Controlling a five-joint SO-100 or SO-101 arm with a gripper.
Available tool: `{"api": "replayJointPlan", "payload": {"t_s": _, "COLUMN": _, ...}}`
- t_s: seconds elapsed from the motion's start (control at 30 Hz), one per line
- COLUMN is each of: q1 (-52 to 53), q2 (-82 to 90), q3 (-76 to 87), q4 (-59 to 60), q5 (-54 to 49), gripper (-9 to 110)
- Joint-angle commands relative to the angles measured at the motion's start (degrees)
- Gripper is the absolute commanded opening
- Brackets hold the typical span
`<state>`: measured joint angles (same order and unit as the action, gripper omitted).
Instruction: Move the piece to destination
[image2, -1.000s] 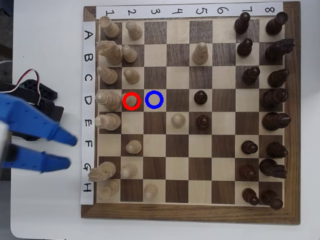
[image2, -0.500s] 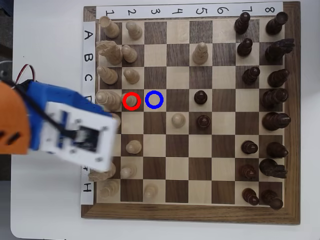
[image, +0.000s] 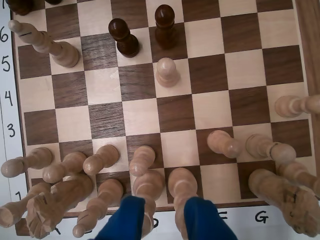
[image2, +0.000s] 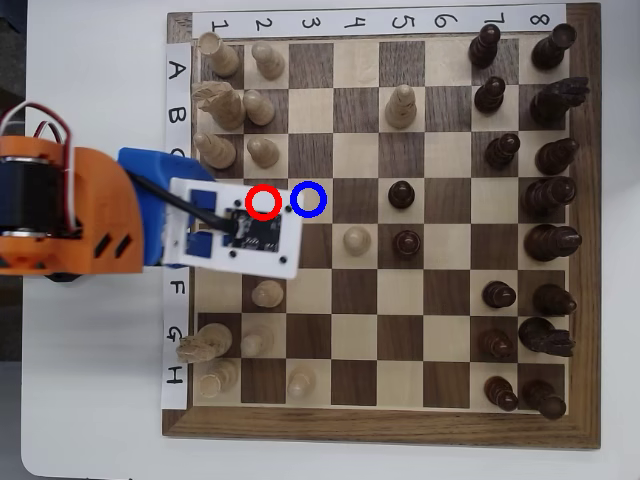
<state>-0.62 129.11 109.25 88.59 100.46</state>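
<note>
The piece, a small pale pawn (image2: 263, 201), stands inside a red ring on a dark square in the overhead view. The wrist view shows the same piece (image: 142, 160) just beyond the tall pale back-row pieces. The destination (image2: 309, 200) is the light square ringed in blue, one square to the pawn's right in the overhead view, and it is bare. My gripper (image: 164, 210) is nearly shut at the bottom of the wrist view. Its blue fingers (image: 125, 220) hang over the board's near edge, short of the pawn, holding nothing. From above, the fingers are hidden under the white wrist plate (image2: 240, 240).
Pale pawns (image: 102, 159) and tall pale pieces (image: 182, 186) crowd closely around the pawn. A lone pale pawn (image2: 356, 239) and two dark pawns (image2: 401, 194) stand mid-board. Dark pieces (image2: 550, 195) line the right side of the overhead view. The orange arm (image2: 60, 210) reaches in from the left.
The arm has swung rightwards from off the board's left side. Its wrist plate now covers the back-row pieces beside the red ring.
</note>
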Motion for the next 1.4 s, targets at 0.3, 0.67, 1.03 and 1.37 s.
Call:
{"api": "replayJointPlan", "payload": {"t_s": 0.3, "q1": -4.6, "q2": -3.0, "q3": 7.6, "q4": -12.1, "q5": 12.0, "gripper": 15}}
{"api": "replayJointPlan", "payload": {"t_s": 0.67, "q1": -4.5, "q2": -11.9, "q3": 8.4, "q4": -15.7, "q5": 12.0, "gripper": 15}}
{"api": "replayJointPlan", "payload": {"t_s": 1.03, "q1": -6.2, "q2": -18.2, "q3": 5.4, "q4": -11.7, "q5": 13.8, "gripper": 15}}
{"api": "replayJointPlan", "payload": {"t_s": 1.37, "q1": -6.7, "q2": -19.4, "q3": 4.4, "q4": -8.8, "q5": 14.3, "gripper": 16}}
